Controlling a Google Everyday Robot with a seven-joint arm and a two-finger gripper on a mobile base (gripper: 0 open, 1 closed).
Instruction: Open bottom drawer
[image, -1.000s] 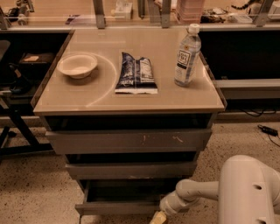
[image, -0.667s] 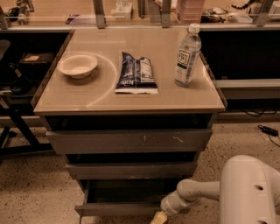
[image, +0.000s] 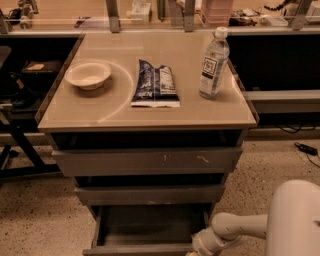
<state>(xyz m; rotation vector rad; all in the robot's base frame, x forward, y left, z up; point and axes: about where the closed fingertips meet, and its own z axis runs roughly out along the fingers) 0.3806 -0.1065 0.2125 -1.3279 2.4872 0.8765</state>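
Note:
The bottom drawer (image: 145, 227) of the grey three-drawer cabinet stands pulled out, its grey inside showing and its front edge at the frame's bottom. My gripper (image: 197, 249) is at the drawer's front right corner, at the very bottom of the view, on the end of my white arm (image: 240, 227). Its fingertips are cut off by the frame edge. The middle drawer (image: 150, 194) and the top drawer (image: 147, 161) with white scratches are pushed in.
On the cabinet top (image: 100, 107) sit a white bowl (image: 88, 75), a dark snack bag (image: 155, 84) and a water bottle (image: 214, 62). A desk with cables stands at the left (image: 20, 100). The speckled floor (image: 40, 220) surrounds the cabinet.
The bottom drawer has come out further toward the camera, and my gripper has moved toward the camera with it.

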